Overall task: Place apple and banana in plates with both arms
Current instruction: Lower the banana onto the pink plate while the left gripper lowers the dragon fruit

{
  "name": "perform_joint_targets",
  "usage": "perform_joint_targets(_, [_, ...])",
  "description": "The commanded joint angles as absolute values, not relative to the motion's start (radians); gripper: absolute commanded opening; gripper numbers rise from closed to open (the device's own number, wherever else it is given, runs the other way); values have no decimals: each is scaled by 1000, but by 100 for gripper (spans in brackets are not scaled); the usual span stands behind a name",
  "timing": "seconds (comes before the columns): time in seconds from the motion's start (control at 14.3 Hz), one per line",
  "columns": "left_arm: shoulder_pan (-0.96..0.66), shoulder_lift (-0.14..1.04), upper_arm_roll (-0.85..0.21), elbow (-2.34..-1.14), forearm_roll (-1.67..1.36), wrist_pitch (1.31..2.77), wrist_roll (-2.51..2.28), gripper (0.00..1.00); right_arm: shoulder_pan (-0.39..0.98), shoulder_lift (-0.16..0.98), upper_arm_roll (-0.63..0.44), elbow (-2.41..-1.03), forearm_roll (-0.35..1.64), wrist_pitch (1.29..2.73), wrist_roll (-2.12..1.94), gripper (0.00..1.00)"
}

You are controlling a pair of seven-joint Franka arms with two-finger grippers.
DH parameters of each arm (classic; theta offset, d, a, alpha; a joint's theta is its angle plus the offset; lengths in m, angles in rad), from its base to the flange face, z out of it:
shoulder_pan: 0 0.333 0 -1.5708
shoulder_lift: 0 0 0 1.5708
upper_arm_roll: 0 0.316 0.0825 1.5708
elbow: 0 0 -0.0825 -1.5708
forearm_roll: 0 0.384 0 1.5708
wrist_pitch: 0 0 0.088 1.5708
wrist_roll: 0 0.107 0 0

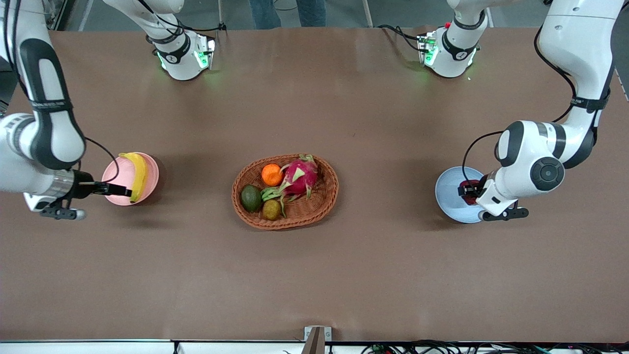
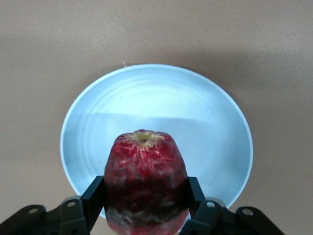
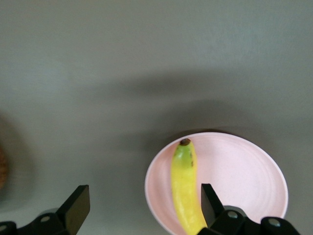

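The yellow banana [image 1: 137, 174] lies in the pale pink plate [image 1: 115, 179] toward the right arm's end of the table. My right gripper [image 1: 125, 190] is above that plate's rim, open. In the right wrist view the banana [image 3: 185, 191] rests on the pink plate [image 3: 239, 181], below the wide-open right gripper [image 3: 143, 199] and close to one finger. My left gripper [image 1: 467, 191] is over the light blue plate [image 1: 449, 189], shut on the dark red apple [image 1: 464, 189]. The left wrist view shows the apple [image 2: 144, 181] clamped in the left gripper [image 2: 145, 196] above the blue plate [image 2: 156, 103].
An oval wicker basket [image 1: 285, 223] sits mid-table between the two plates. It holds an orange [image 1: 271, 174], a pink dragon fruit [image 1: 300, 177], a green avocado [image 1: 251, 197] and a small brownish fruit [image 1: 271, 209].
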State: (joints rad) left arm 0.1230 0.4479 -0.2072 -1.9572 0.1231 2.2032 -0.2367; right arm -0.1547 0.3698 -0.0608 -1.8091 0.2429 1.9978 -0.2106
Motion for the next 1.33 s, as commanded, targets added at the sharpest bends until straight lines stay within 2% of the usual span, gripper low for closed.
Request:
perform_joint_targets(0.0, [137,456,-219,-1963,144,2226,-236,37,-126,365,-58,-1686,140,1886,-77,100])
perform_joint_targets(0.42, [138,457,-219,-1976,144,2226,-238,43,-14,356,-58,-1378,25,1548,83,100])
perform_joint_targets(0.49, [138,456,-219,-1976,144,2226,-239,49,-3,356,-58,-1335,18,1510,87,100])
perform_joint_targets(0.56, [138,453,-219,-1976,144,2224,-238,59,-3,357,-58,-1312,18,1484,86,100])
perform_joint_targets(0.7, [140,428,-219,-1974,144,2215,-236,99,0,359,-58,-1275,20,1474,84,100])
perform_joint_targets(0.91, [146,330,-222,-1953,143,2107,-235,100,5,357,-58,-1270,20,1476,78,100])
perform_joint_targets(1.26, [147,169,-224,-1814,92,1895,-158,100,14,310,-57,-1279,48,1442,78,100])
